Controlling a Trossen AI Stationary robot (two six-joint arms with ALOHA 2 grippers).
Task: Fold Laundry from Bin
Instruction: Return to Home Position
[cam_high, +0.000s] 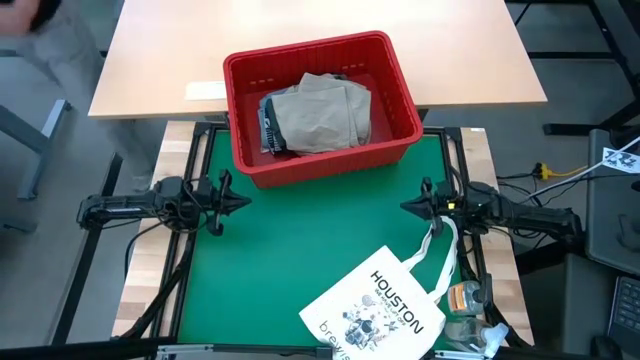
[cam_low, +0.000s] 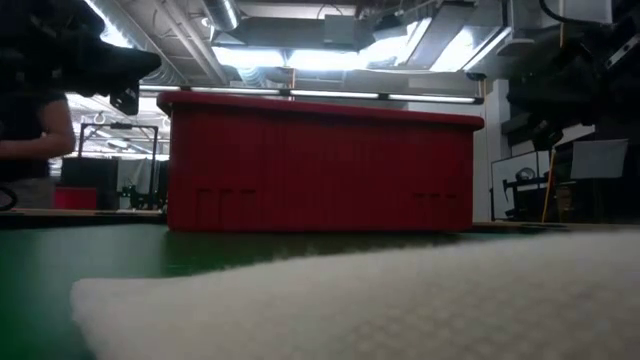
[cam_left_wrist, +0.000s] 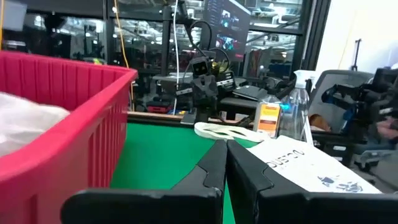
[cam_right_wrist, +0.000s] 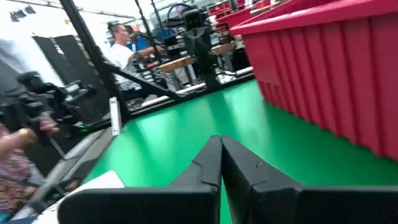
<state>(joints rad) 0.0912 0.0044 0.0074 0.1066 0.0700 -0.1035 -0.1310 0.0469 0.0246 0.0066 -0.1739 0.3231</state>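
The red bin (cam_high: 322, 108) stands at the far edge of the green mat (cam_high: 300, 260). In it lie a khaki-tan garment (cam_high: 320, 112) on top and a darker garment (cam_high: 268, 122) at its left side. The bin also shows in the low view (cam_low: 320, 165), in the left wrist view (cam_left_wrist: 62, 118) and in the right wrist view (cam_right_wrist: 329, 68). My left gripper (cam_high: 240, 203) is shut and empty over the mat's left edge, its fingers pointing right. My right gripper (cam_high: 408, 207) is shut and empty over the mat's right edge, pointing left.
A white "HOUSTON" tote bag (cam_high: 385, 305) lies on the mat's near right corner, its handle (cam_high: 440, 245) under the right arm. A spray bottle and small containers (cam_high: 468, 305) stand at the near right. A wooden table (cam_high: 320, 40) lies behind. A person stands to the left of the table (cam_right_wrist: 121, 46).
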